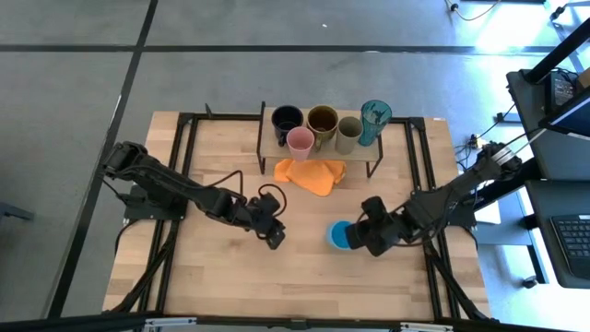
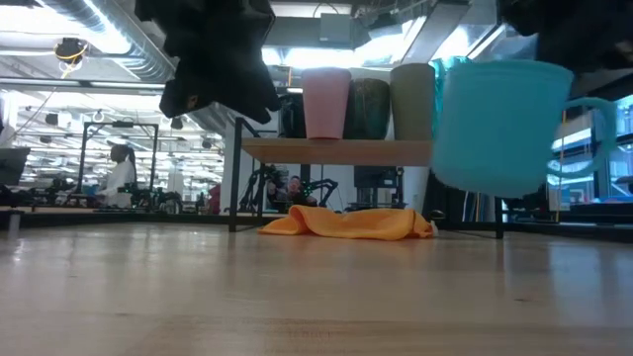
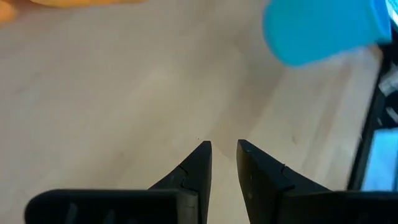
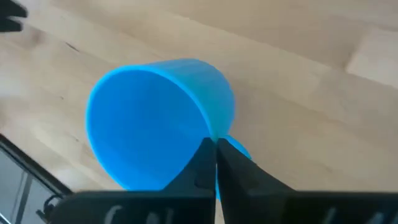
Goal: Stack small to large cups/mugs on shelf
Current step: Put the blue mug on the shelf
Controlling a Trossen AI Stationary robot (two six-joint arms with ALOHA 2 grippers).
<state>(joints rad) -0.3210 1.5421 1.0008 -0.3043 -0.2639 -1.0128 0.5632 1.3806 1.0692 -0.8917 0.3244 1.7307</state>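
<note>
A light blue mug (image 4: 158, 118) hangs above the tabletop at centre right, with my right gripper (image 4: 214, 142) shut on it; the low view shows the mug (image 2: 499, 124) clear of the wood. On the shelf (image 1: 272, 148) at the far side stand a black mug (image 1: 287, 118), a pink cup (image 1: 300, 141), a mustard-brown mug (image 1: 322, 120), an olive-grey cup (image 1: 348, 132) and a teal tumbler (image 1: 374, 120). My left gripper (image 3: 224, 152) hovers left of the blue mug, fingers a little apart with nothing between them, pointing slantwise down at bare wood. My right gripper pinches the mug's wall at the rim (image 4: 210, 132), right beside the handle (image 4: 241, 151), with one finger inside the mug and one outside. The fingers come from above, slanting down. The mug hangs below them, mouth up, slightly tilted, clear of the table.
An orange cloth (image 1: 312, 174) lies crumpled on the table in front of the shelf and partly under it. Black frame rails (image 1: 184, 184) run along the table's left and right sides. Bare wood lies between the two grippers and the near edge.
</note>
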